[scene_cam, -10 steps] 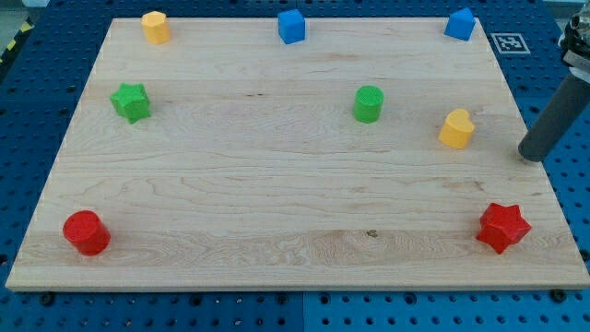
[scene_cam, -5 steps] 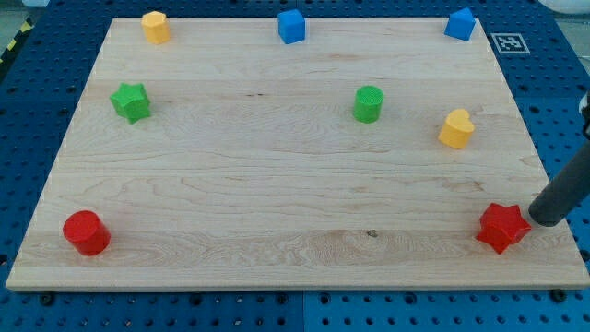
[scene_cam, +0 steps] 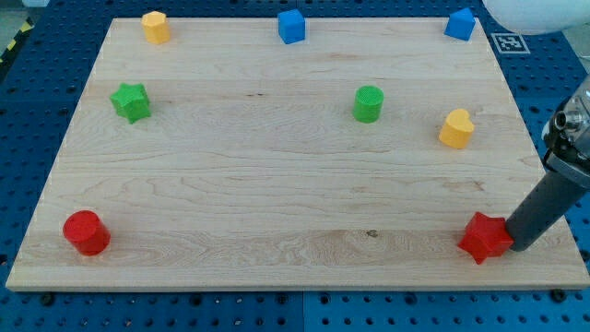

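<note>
The red star block (scene_cam: 485, 238) lies at the lower right of the worktop (scene_cam: 277, 194) with the tip (scene_cam: 518, 245) of the rod, which has no jaws, against its right side; pressing through its middle, not a point, would likely avoid spin.

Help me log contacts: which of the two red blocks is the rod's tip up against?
The red star near the view's bottom right: my tip presses its right side. The red cylinder sits far off at the bottom left.
</note>
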`<state>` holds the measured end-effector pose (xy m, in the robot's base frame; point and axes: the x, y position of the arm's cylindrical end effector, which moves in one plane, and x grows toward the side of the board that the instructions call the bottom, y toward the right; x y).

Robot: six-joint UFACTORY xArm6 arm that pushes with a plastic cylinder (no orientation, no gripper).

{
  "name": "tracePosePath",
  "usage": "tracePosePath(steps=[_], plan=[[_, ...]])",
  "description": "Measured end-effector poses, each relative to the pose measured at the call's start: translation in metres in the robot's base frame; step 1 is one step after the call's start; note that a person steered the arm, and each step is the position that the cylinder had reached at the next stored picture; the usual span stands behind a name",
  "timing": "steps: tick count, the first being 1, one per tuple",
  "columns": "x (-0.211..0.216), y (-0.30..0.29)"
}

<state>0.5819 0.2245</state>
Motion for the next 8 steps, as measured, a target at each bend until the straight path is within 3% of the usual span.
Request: tracePosePath(steps=[8], plan=[[0.023, -0.137]])
